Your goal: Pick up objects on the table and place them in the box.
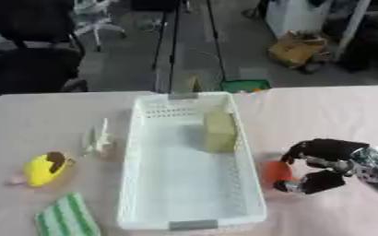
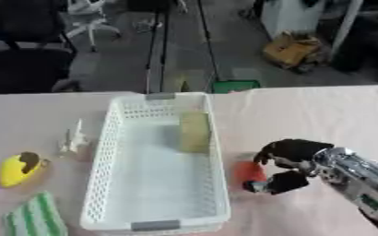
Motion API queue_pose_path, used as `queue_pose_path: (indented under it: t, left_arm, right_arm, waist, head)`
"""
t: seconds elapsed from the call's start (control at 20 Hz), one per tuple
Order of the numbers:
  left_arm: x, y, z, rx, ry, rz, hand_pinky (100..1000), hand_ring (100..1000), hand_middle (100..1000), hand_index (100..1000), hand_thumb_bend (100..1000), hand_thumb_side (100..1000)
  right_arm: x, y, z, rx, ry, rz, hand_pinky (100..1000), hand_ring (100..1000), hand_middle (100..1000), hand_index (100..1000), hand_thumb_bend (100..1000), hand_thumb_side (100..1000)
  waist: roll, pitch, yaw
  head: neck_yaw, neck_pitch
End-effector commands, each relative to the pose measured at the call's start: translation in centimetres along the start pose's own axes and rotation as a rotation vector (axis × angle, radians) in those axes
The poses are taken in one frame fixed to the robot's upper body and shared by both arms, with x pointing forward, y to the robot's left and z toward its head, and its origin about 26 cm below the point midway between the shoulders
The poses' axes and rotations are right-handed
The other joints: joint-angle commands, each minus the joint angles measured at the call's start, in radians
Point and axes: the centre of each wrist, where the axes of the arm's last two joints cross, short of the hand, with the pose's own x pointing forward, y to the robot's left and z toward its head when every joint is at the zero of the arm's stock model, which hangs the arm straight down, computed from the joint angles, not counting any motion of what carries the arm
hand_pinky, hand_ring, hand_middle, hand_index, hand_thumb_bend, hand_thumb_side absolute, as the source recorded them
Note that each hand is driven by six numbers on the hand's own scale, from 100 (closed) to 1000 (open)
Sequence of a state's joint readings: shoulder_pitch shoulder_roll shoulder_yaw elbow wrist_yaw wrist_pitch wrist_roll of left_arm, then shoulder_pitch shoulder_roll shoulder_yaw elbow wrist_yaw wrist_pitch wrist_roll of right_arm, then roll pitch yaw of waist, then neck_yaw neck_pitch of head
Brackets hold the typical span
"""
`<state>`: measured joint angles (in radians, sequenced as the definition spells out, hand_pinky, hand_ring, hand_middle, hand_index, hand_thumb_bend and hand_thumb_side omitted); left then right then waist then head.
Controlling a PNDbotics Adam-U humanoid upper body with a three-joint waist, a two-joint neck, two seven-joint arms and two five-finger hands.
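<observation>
White box holds pale green block; right hand curled, seemingly around red-orange object.

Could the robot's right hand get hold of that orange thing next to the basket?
Probably yes. The right hand is already at the orange object, fingers curled around its right side, with nothing between them. The white basket stands just to the object's left, clear of the hand.

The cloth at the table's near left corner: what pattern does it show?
Green and white stripes on the cloth; clearest in the left eye view.
</observation>
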<state>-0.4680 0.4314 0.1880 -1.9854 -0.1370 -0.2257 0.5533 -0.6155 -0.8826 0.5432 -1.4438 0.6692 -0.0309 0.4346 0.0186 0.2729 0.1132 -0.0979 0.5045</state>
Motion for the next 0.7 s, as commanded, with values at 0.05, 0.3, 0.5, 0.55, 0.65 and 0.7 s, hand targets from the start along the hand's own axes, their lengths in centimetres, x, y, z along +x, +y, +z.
queue_pose_path:
  t: [0.05, 0.3, 0.5, 0.55, 0.65, 0.7]
  left_arm:
    - [0.6, 0.05, -0.91, 0.007, -0.038, 0.005, 955, 972, 889, 899, 319, 1000]
    - [0.61, 0.04, -0.94, 0.009, -0.037, 0.005, 955, 972, 889, 899, 297, 1000]
    - [0.6, 0.04, -0.91, 0.01, -0.036, 0.005, 956, 972, 889, 898, 289, 1000]
    - [0.6, 0.05, -0.91, 0.01, -0.035, 0.004, 956, 972, 889, 898, 289, 1000]
    - [0.59, 0.05, -0.89, 0.01, -0.034, 0.004, 956, 972, 889, 898, 289, 1000]
    - [0.59, 0.05, -0.89, 0.009, -0.034, 0.003, 956, 972, 889, 899, 289, 1000]
  right_arm:
    - [-0.55, -0.66, 0.34, -0.018, 0.023, 0.037, 924, 943, 735, 878, 563, 1000]
    - [-0.65, -0.44, 0.22, -0.026, 0.03, 0.071, 920, 933, 671, 848, 549, 1000]
    - [-0.7, -0.35, 0.12, -0.035, 0.033, 0.088, 915, 924, 593, 794, 508, 1000]
    - [-0.71, -0.34, 0.1, -0.039, 0.034, 0.088, 915, 924, 593, 794, 508, 1000]
    - [-0.76, -0.38, 0.08, -0.05, 0.037, 0.085, 912, 918, 561, 760, 474, 1000]
    - [-0.78, -0.4, 0.07, -0.056, 0.038, 0.083, 911, 916, 548, 746, 454, 1000]
  waist:
    - [-0.001, -0.013, 0.002]
    - [-0.002, -0.011, 0.002]
    - [-0.002, -0.01, 0.001]
    - [-0.002, -0.01, 0.001]
    - [-0.002, -0.011, 0.0]
    - [-0.002, -0.011, -0.001]
  head:
    - [-0.002, -0.01]
    - [-0.003, -0.01]
    - [-0.002, -0.01]
    - [-0.002, -0.01]
    - [-0.001, -0.01]
    - [-0.001, -0.011]
